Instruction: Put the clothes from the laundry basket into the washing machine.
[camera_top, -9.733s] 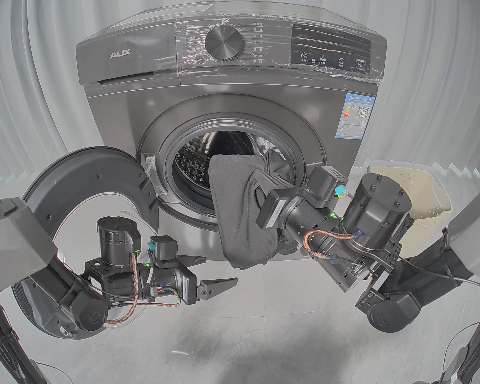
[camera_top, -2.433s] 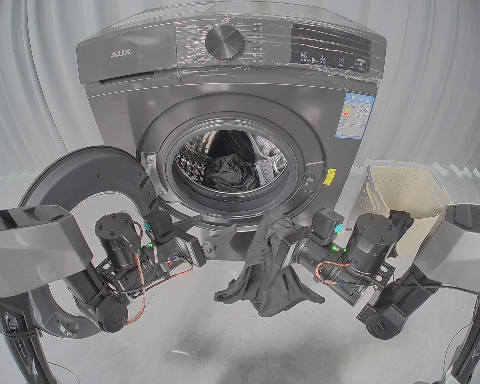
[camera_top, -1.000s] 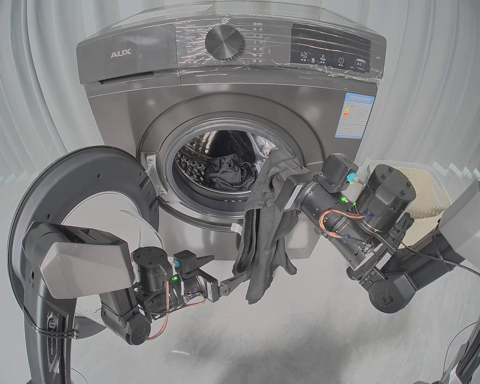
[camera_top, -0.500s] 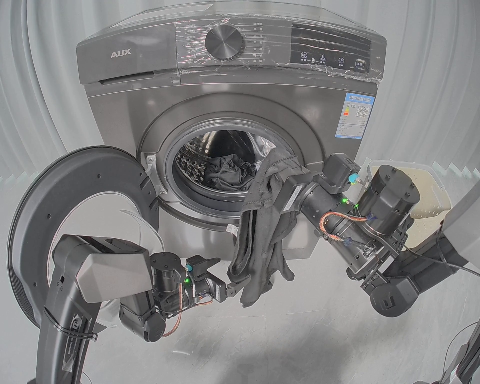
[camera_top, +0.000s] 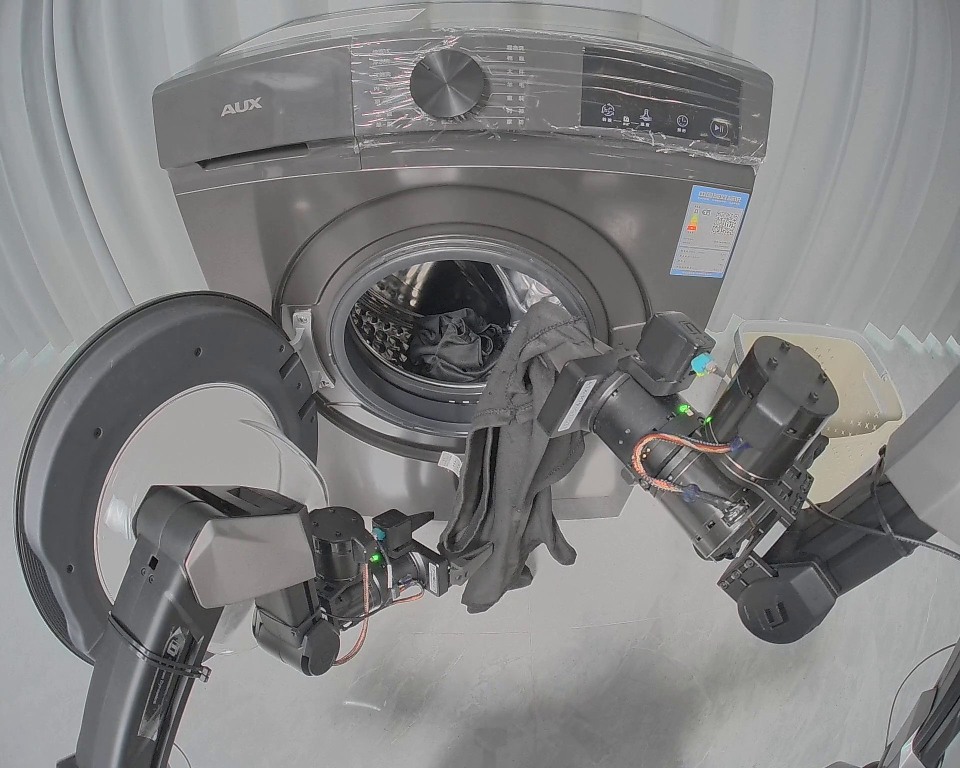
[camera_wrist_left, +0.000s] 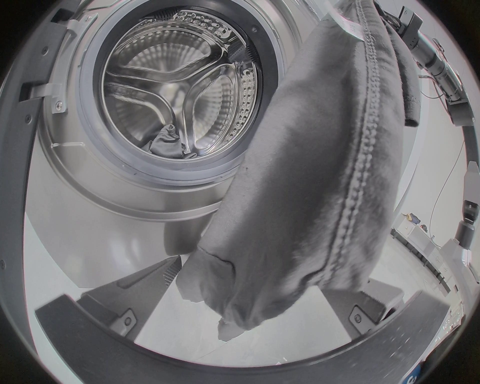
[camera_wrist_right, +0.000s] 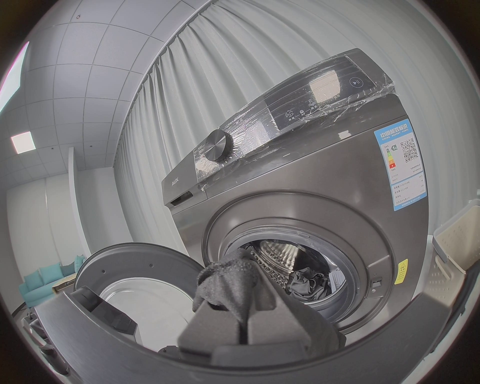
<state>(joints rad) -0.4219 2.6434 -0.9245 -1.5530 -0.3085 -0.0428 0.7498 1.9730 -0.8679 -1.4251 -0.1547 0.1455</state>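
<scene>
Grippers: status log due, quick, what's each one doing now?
Left gripper: open around the dark garment's lower end.
Right gripper: shut on the dark garment.

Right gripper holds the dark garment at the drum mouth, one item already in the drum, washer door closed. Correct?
Not quite: the washer door is open, swung out to the robot's left of the drum, as the head view shows. The rest holds: the right gripper holds the dark garment at the mouth, and one item already lies in the drum.
</scene>
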